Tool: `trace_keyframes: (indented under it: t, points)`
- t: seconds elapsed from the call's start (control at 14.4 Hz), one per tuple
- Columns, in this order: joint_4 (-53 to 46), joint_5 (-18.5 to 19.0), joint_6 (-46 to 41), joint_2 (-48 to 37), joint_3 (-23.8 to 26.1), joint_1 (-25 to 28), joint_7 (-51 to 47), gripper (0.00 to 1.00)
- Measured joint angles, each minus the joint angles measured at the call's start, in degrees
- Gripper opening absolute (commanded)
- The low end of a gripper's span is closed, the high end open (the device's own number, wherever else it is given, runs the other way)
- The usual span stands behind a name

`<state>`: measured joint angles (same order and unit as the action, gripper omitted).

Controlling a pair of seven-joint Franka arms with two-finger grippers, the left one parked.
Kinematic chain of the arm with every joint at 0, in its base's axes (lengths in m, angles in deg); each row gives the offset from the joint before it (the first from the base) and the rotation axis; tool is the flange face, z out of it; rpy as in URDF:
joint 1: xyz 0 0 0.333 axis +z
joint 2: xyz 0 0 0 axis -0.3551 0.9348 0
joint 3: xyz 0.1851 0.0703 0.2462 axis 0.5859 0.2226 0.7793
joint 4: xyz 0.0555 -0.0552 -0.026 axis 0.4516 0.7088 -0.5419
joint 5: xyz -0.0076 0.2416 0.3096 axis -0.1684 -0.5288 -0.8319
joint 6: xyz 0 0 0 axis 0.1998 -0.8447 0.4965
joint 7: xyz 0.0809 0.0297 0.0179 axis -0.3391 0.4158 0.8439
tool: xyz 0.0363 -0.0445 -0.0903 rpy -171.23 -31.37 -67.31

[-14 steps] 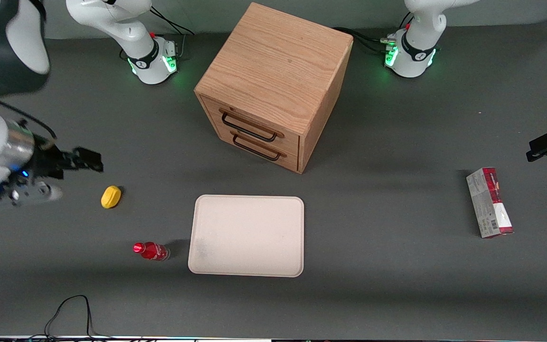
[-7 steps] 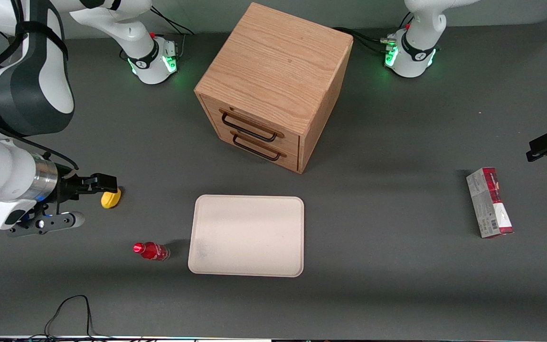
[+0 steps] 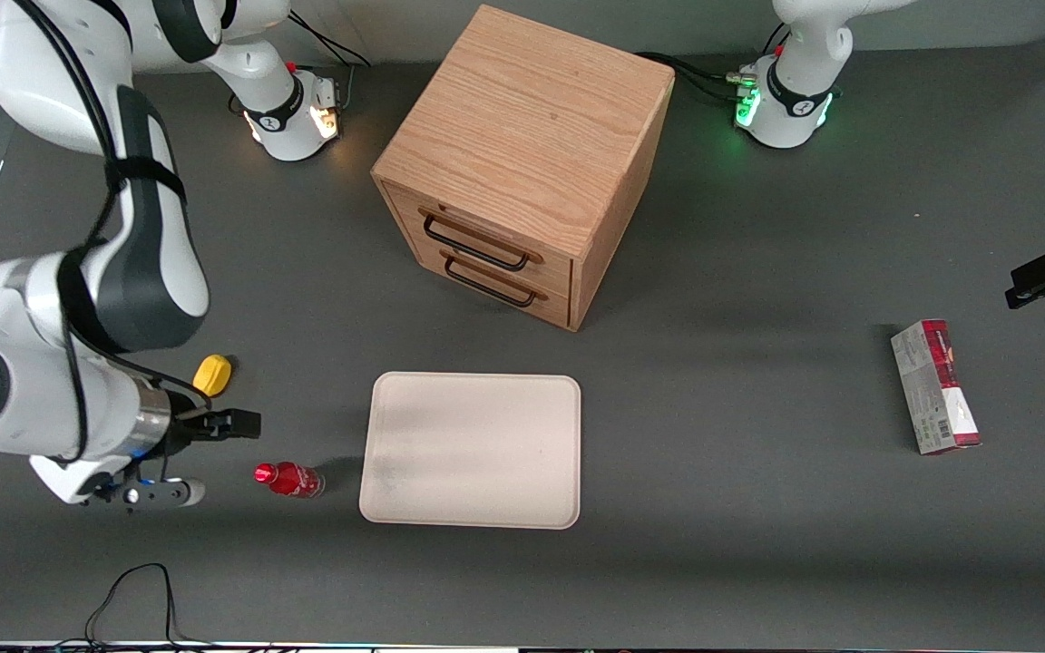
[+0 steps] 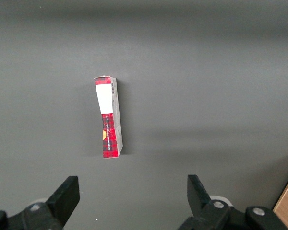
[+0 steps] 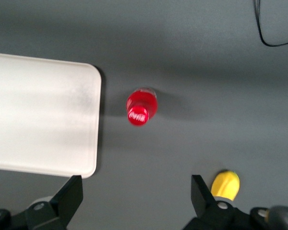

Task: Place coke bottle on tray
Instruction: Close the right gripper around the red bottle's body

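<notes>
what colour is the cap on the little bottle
Shiny red, like the small red coke bottle itself; clearest in the right wrist view.

No wording could be read with any certainty. The coke bottle's [image 5: 142,108] cap carried small white lettering, too blurred to make out. The red-and-grey carton box [image 3: 935,387], lying toward the parked arm's end of the table, bore a barcode near its nearer end and a line of small print along its red side [image 4: 108,125], neither legible. The gripper [image 5: 136,201], hovering above the table near the bottle, showed no marking, nor did the tray [image 3: 471,451] or the wooden drawer cabinet [image 3: 522,154].
</notes>
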<state>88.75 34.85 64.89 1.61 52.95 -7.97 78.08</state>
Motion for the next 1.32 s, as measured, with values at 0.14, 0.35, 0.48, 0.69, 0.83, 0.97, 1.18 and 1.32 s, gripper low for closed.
trace_keyframes:
  t: [0.14, 0.35, 0.48, 0.69, 0.83, 0.97, 1.18, 1.32]
  points:
    - [-0.04, 0.0, 2.39, 1.89, -0.01, -0.04, -0.09, 0.99]
    - [-0.06, 0.0, 4.97, 4.82, 0.0, 0.08, -0.09, 0.99]
    - [-0.08, 0.0, 5.83, 5.95, 0.0, 0.09, -0.09, 0.99]
    - [0.04, 0.0, 7.41, 6.83, 0.0, 0.09, -0.09, 0.99]
    - [0.46, 0.0, 8.71, 7.25, 0.0, 0.09, -0.09, 0.99]
    - [0.62, 0.0, 9.33, 7.52, 0.0, 0.08, -0.09, 0.99]
    - [0.63, 0.0, 10.1, 7.75, 0.0, 0.08, -0.09, 0.99]
    - [0.85, 0.0, 10.66, 7.87, 0.0, 0.09, -0.09, 0.99]
